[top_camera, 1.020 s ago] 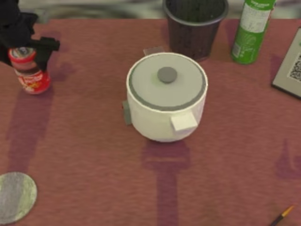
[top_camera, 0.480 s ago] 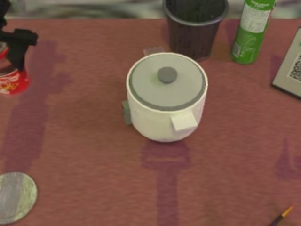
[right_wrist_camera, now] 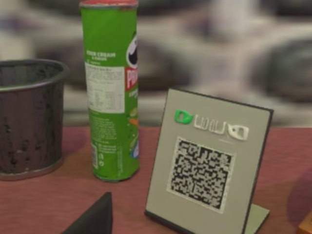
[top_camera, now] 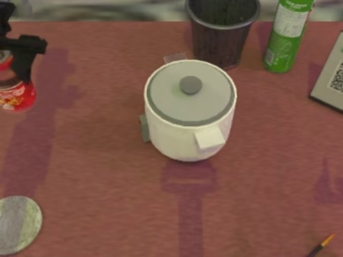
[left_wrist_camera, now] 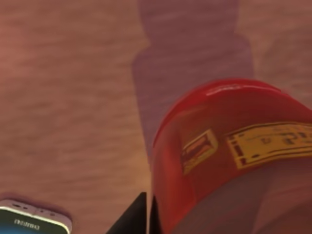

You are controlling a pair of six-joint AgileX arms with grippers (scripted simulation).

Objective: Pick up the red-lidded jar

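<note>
Containers stand across the far half of the table [top_camera: 107, 203]: a dark mesh bin [top_camera: 222, 29] at the far edge, its inside dark so I cannot tell what it holds, a white pot [top_camera: 188, 110] just in front of it with a grey-ringed lid and grey knob closing it, and a tall green can [top_camera: 285, 33] to the bin's right, upright, its contents hidden. At the far left edge of the top view the left gripper [top_camera: 15, 59] clamps the red-lidded jar [top_camera: 16, 95], black fingers [top_camera: 24, 61] pressed around its upper part, so only a sliver of the red lid shows beside them and the red label hangs out below. The jar looks roughly upright, its long axis running up into the gripper and lid end uppermost, though how far it tilts I cannot tell. A long shadow on the table beside and beneath it suggests it is held off the surface. In the left wrist view the jar's red body with yellow label marks [left_wrist_camera: 234, 156] fills the near side, a black fingertip [left_wrist_camera: 134, 219] against it, and a phone's corner [left_wrist_camera: 31, 222] lies on the table. A grey disc [top_camera: 17, 224] lies at the near left, a pencil [top_camera: 320, 245] at the near right. The right gripper shows only as a dark tip [right_wrist_camera: 92, 217] in its wrist view, near the can and a stand-up code sign [right_wrist_camera: 207, 158]; whether its fingers are spread or closed, I cannot tell.
</note>
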